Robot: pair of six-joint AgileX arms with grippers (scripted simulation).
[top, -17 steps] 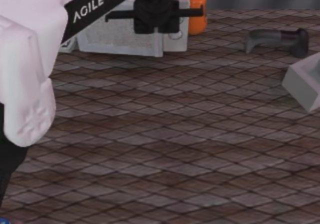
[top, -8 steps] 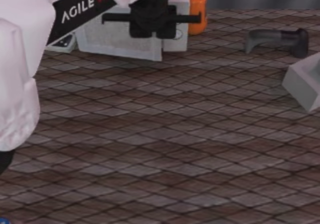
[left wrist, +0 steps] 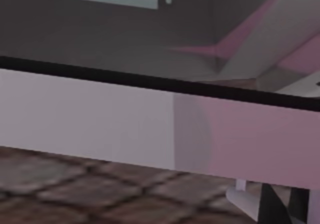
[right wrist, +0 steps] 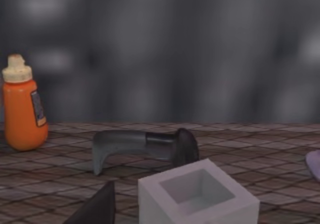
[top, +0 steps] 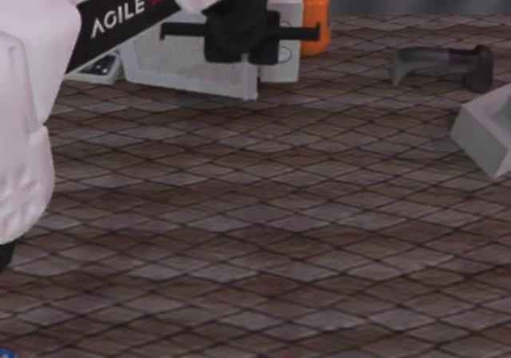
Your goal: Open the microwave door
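At the far left of the table, the microwave (top: 200, 58) stands beside an orange bottle (top: 315, 18). Its microwave door (top: 192, 66) looks swung slightly ajar, so opening seems begun but far from finished. My left gripper (top: 239, 34) hovers at the door's front edge; I cannot tell its finger spacing. My right arm is out of the top view.

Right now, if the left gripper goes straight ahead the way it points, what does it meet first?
Probably the microwave: the left gripper is right at its front, by the door. The left wrist view shows only a white panel edge close up, so contact is unclear.
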